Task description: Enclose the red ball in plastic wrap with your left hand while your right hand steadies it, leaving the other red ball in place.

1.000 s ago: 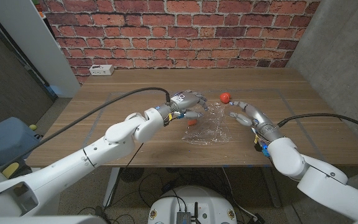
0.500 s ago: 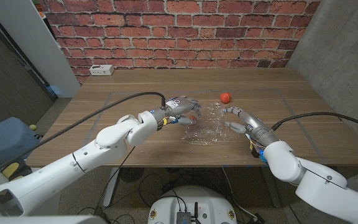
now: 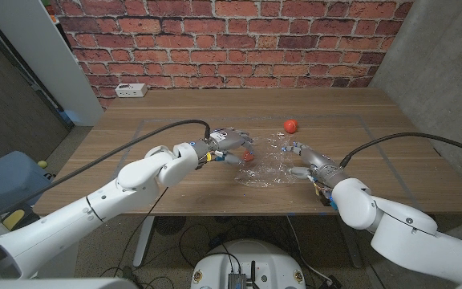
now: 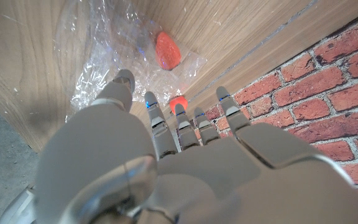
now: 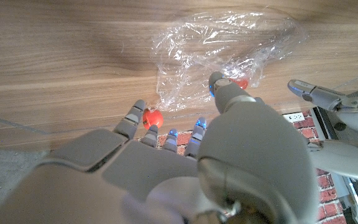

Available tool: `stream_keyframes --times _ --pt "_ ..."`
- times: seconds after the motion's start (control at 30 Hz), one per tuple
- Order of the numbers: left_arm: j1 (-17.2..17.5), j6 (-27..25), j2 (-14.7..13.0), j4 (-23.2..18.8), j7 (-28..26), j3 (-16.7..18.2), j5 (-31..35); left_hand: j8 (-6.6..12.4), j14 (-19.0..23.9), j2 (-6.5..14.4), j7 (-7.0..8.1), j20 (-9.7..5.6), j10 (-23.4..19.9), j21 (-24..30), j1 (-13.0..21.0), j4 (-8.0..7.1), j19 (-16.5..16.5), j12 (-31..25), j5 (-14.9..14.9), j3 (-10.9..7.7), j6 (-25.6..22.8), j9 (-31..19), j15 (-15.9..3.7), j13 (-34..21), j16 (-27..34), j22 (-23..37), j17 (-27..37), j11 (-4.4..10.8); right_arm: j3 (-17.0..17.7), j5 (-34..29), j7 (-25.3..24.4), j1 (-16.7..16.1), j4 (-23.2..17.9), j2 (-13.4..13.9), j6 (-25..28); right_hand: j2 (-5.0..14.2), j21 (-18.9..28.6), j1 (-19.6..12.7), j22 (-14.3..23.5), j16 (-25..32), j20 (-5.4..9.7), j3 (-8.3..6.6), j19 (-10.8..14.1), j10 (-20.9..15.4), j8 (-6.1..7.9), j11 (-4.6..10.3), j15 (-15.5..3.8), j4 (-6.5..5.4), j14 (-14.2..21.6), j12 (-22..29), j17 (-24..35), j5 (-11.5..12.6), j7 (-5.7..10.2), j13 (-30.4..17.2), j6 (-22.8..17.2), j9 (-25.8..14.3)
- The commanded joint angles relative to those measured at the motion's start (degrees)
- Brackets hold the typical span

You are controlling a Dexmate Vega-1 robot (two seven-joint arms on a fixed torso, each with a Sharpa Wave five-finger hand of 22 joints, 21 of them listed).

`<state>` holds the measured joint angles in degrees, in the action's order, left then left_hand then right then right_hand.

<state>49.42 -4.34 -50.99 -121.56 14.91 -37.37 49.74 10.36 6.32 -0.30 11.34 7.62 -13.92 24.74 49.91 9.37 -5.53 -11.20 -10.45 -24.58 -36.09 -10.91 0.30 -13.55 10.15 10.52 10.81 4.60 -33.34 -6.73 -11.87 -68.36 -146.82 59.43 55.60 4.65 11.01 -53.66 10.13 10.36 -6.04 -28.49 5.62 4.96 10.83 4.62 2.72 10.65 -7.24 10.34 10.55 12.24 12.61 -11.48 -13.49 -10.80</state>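
Red ball (image 3: 249, 156) lies on plastic wrap (image 3: 269, 167), unheld.

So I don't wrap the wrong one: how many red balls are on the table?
2. One ball lies on the plastic wrap, beside the left hand. The other ball sits on bare table beyond the wrap, farther back. No others visible.

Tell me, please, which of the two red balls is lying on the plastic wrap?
The red ball beside the left robot hand lies on the plastic wrap; the other ball sits on bare table beyond it.
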Motion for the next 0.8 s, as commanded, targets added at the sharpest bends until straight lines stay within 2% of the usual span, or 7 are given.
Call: stream_keyframes --times 0.03,0.3,0.4,0.47,0.6,0.73,0.8 --pt "-1.7 -0.2 -1.2 -1.8 10.1 0.2 -0.5 -0.23 -1.6 -1.8 0.69 0.6 1.9 -0.8 -1.2 -0.37 1.2 0.3 -0.5 1.1 2.0 -0.2 0.56 0.1 0.2 0.2 0.3 0.22 -9.1 0.9 4.5 9.5 -1.5 0.8 7.7 0.24 -0.3 -1.6 0.0 0.1 0.05 -0.79 -1.2 0.9 0.46 0.41 -0.23 -0.01 -1.2 0.1 0.1 0.5 0.07 0.1 -1.0 -0.1" --pt "-1.9 -2.3 -1.4 -3.6 15.6 -0.3 2.1 -0.1 -3.7 -4.5 0.91 0.78 4.5 -1.9 -5.0 -1.62 2.5 0.1 -1.5 3.63 4.1 -0.1 1.6 0.4 0.4 0.2 0.5 -0.43 -13.6 1.3 5.5 13.9 -0.8 0.4 9.7 0.45 -0.3 -2.7 0.0 0.2 0.48 -1.01 -1.7 1.3 0.86 1.18 -0.51 -0.24 -1.7 0.3 0.1 0.3 0.02 0.2 -2.2 -0.2" --pt "-2.0 -2.9 -1.3 -4.2 17.2 -0.8 4.3 -0.18 -4.8 -6.1 0.89 0.66 5.6 -2.3 -6.0 -1.63 2.8 0.1 -2.2 4.79 5.5 -0.2 2.06 0.5 0.3 0.3 0.5 -0.8 -14.8 1.5 5.5 15.1 -0.7 0.1 10.8 0.82 -0.1 -3.5 0.0 0.5 0.81 -1.09 -1.8 1.0 1.59 1.9 -0.7 -0.47 -1.6 0.7 0.1 0.0 -0.04 0.3 -4.5 -0.3" --pt "-2.0 -3.3 -1.2 -4.5 17.9 -1.1 6.0 -0.1 -5.1 -6.9 0.95 0.76 6.2 -2.5 -6.2 -1.56 3.0 0.1 -2.6 5.37 6.0 -0.2 2.15 0.6 0.4 0.3 0.5 -0.35 -15.9 1.3 5.2 15.9 -0.7 -0.1 11.9 1.13 0.1 -4.2 0.0 0.6 0.88 -1.19 -1.6 0.4 2.03 2.54 -0.94 -0.5 -1.3 1.0 0.0 -0.1 -0.05 0.3 -6.1 -0.3" --pt "-1.4 -3.8 -0.8 -4.9 17.9 -2.0 11.0 -0.04 -5.3 -7.5 1.02 0.97 6.3 -2.7 -6.2 -1.4 3.0 -0.1 -2.9 5.77 6.4 -0.2 2.27 0.6 0.5 0.3 0.5 -0.48 -16.8 1.5 3.9 16.3 -0.8 -0.2 13.1 1.79 0.4 -6.1 -0.1 1.0 1.25 -1.26 -0.9 -1.4 3.27 3.45 -1.64 -0.55 -0.2 1.5 -0.1 -0.4 -0.06 0.4 -11.5 -0.4" --pt "-0.7 -3.4 -0.5 -4.9 16.8 -2.6 14.8 0.14 -5.2 -8.0 1.09 0.9 6.3 -2.8 -5.6 -1.03 2.8 -0.3 -3.4 6.11 6.6 -0.2 2.27 0.7 0.6 0.3 0.4 -0.37 -16.4 2.3 2.4 15.8 -0.9 -0.1 13.2 1.81 0.5 -6.7 -0.1 1.2 1.29 -1.08 -0.5 -2.6 3.82 3.44 -1.89 -0.59 0.5 1.8 -0.1 -0.5 -0.07 0.5 -14.3 -0.4" --pt "-0.1 -2.9 -0.5 -4.6 15.1 -2.7 16.6 0.5 -4.5 -8.0 1.17 0.48 5.7 -2.6 -4.7 -0.72 1.9 -0.7 -4.0 6.2 6.2 -0.2 1.54 0.8 1.0 0.3 0.4 -0.15 -15.7 3.1 1.7 15.2 -0.8 -0.1 12.9 1.74 0.5 -6.8 -0.1 1.2 1.15 -0.99 -0.3 -2.8 3.88 3.29 -1.75 -0.6 0.7 1.8 -0.1 -0.5 -0.06 0.5 -14.8 -0.3"
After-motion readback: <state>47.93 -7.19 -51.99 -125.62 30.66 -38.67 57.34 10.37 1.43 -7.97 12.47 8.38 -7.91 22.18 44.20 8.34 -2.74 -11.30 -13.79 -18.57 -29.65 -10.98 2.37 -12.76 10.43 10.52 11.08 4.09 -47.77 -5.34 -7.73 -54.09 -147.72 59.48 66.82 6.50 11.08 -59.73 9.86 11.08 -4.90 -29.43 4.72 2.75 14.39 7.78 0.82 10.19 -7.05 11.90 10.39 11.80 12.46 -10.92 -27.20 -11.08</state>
